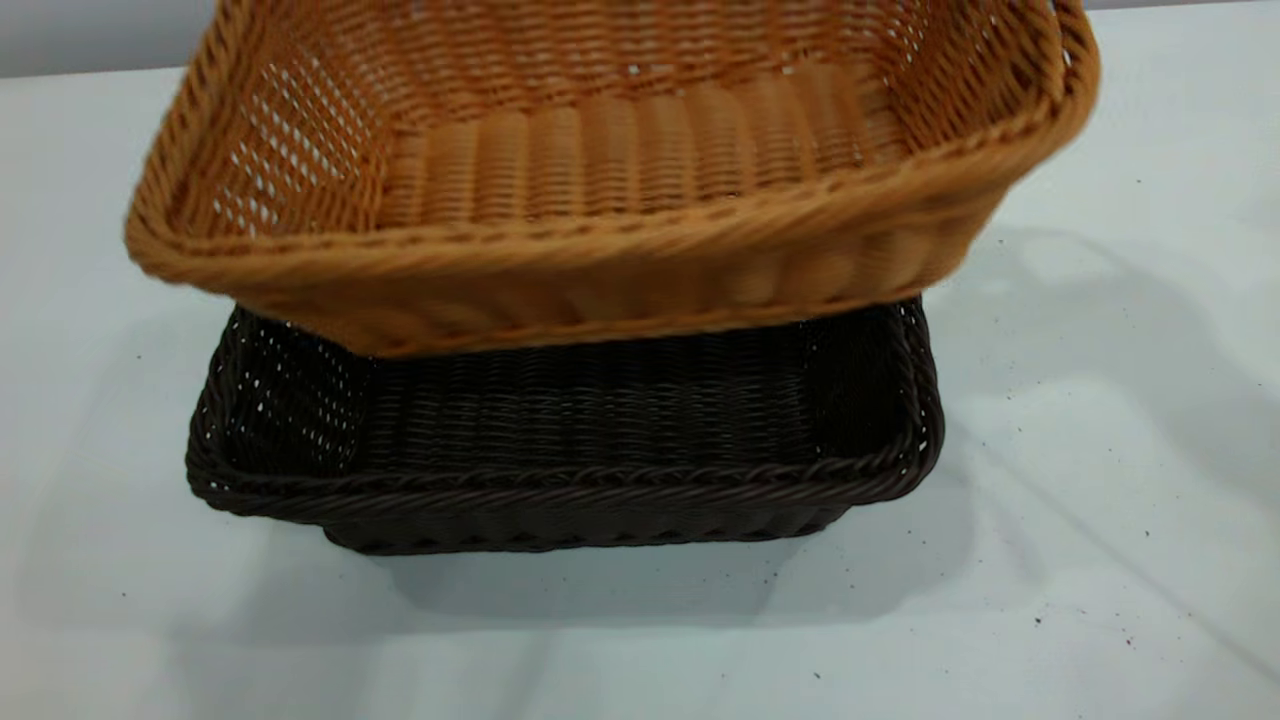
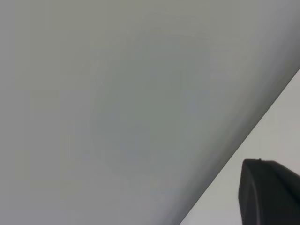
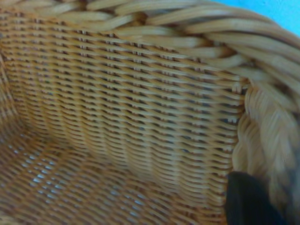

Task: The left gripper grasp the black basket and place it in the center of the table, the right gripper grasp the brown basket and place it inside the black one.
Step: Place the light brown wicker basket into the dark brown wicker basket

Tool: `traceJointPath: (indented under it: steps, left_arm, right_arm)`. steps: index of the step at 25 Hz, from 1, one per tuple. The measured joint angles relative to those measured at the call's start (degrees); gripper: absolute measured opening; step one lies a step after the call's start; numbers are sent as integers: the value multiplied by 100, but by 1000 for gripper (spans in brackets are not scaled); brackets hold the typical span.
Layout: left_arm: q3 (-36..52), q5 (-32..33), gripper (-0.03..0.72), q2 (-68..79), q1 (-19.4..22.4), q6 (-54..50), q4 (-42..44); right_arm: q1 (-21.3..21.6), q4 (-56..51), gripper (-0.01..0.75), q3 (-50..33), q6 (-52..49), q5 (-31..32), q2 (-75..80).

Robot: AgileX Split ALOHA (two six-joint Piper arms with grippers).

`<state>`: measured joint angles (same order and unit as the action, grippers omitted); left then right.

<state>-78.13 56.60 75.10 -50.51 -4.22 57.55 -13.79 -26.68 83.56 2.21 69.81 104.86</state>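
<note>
Two baskets fill the exterior view: the black basket [image 1: 570, 440] sits flat on the white worktop [image 1: 1100, 500] near the middle, and the brown basket [image 1: 610, 180] hangs above and slightly behind it, tilted so its side toward the left arm dips lower and its open mouth faces the camera. The brown basket's lower edge overlaps the black basket's far rim in that view; whether the two touch cannot be told, but the brown one is not seated inside. Neither arm shows in the exterior view. In the right wrist view the camera looks into the brown basket's woven inner wall and braided rim, with a dark fingertip of the right gripper [image 3: 251, 201] against the wall just beside the rim corner; the jaws seem clamped on that rim, though only one finger shows. The left wrist view shows only blank pale surfaces and one dark corner of the left gripper [image 2: 269, 192], so whether its fingers stand apart or together cannot be told.
</note>
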Motion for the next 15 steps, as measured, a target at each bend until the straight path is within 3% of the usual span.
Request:
traceJointPath:
  steps: [15]
  left_arm:
    - [0,0,-1,0,0,-120,-19]
  right_arm:
    - [-116,-231,108,-386,-74,-7,336]
